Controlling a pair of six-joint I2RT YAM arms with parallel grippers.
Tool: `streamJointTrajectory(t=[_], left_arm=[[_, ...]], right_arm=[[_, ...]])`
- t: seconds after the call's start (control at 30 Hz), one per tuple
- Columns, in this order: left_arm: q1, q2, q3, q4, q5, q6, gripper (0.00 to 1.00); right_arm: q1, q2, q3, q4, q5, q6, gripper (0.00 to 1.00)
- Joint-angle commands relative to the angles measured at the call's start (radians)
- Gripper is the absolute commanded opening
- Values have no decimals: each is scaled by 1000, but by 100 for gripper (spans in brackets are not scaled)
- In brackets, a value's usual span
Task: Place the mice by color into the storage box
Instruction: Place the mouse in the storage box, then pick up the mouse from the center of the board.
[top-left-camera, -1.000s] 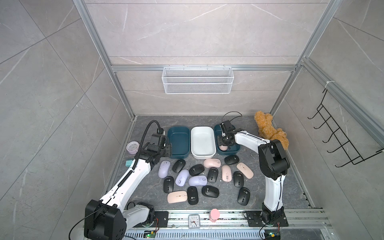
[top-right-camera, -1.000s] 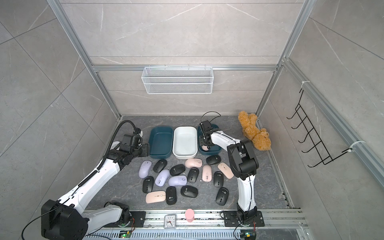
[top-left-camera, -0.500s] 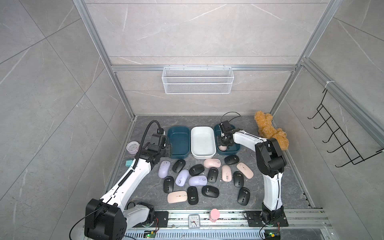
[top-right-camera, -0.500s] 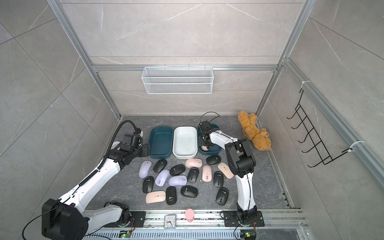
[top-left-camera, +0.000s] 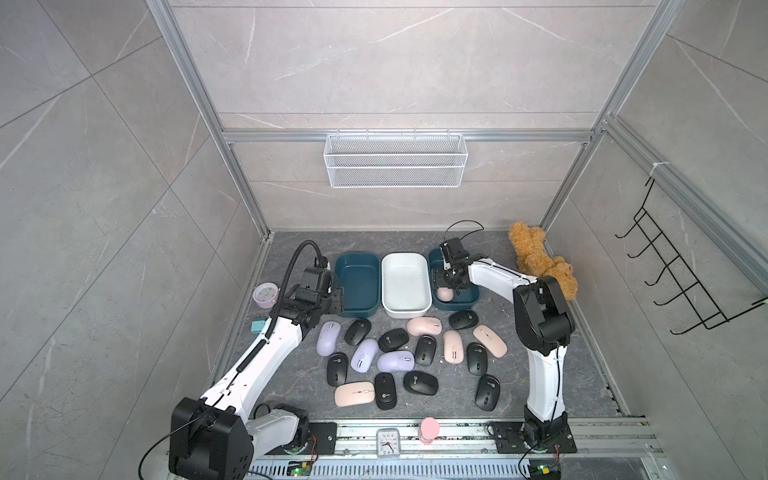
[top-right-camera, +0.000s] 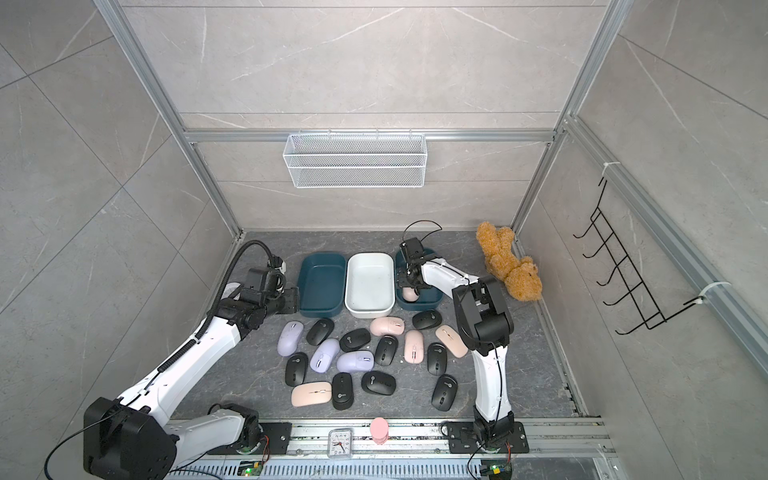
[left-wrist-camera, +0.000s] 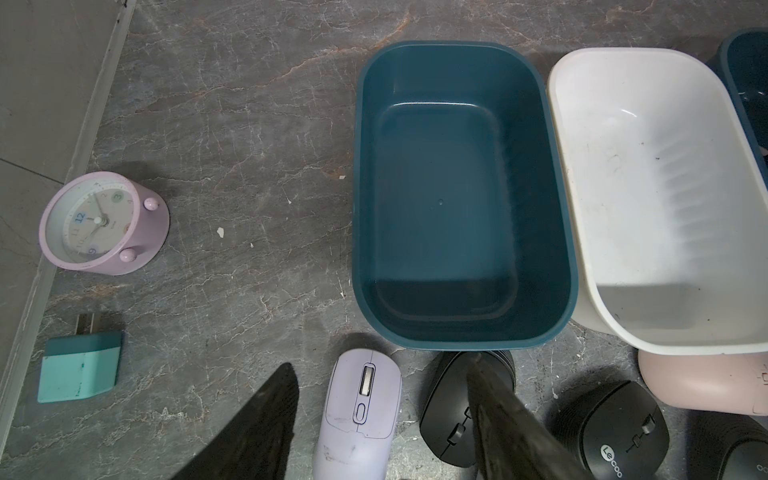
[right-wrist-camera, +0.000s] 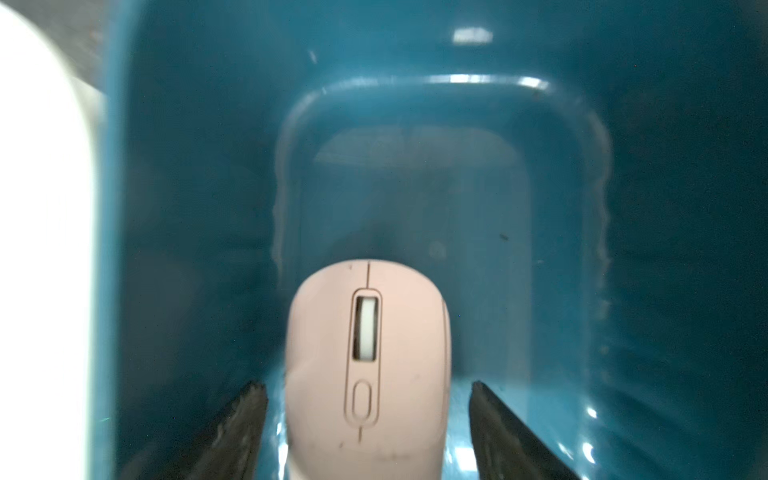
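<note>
The right claw (top-left-camera: 448, 280) hangs low inside the right teal box (top-left-camera: 457, 306), and its two fingers stand apart with a small gap on each side of a pink mouse (right-wrist-camera: 368, 353). That mouse seems to lie on the box floor at the end nearest the robot, so I think this is the drop-off step for pink. Next the claw needs to go straight up, because the box walls are close around it and the white box (top-left-camera: 405, 310) touches this box on one side. The teddy bear (top-left-camera: 540, 266) sits well apart, so there is room there once the claw is above the rim. The left claw (left-wrist-camera: 382, 365) is spread wide too and holds nothing. It hovers over a lilac mouse (left-wrist-camera: 359, 415), which lies between its fingers, just in front of the empty left teal box (left-wrist-camera: 457, 337). A black mouse (left-wrist-camera: 451, 419) lies just beside the lilac one, so the claw should come down with care to grab only the lilac. The floor toward the round alarm clock (left-wrist-camera: 99, 224) is bare. The rest of the mice (top-left-camera: 425, 350) lie on the floor near the boxes.
</note>
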Motion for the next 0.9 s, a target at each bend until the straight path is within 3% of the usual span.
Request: streamJointTrajectory(t=[0.0, 0.2, 0.4, 0.5, 0.67, 0.87], left_arm=[[-3, -21, 11, 3, -2, 11, 67], [-3, -50, 10, 1, 3, 8, 67], [-2, -91, 3, 7, 8, 5, 67], [-3, -101, 3, 8, 13, 0, 67], [-3, -109, 1, 7, 33, -9, 67], [-2, -113, 2, 6, 35, -11, 67]], right_arm=[[0, -165, -16, -6, 7, -21, 78], [0, -430, -157, -57, 29, -3, 76], [24, -767, -441, -134, 55, 145, 75], [95, -901, -553, -233, 127, 227, 74], [265, -1019, -598, -503, 292, 417, 75], [433, -1086, -691, -642, 312, 690, 74]])
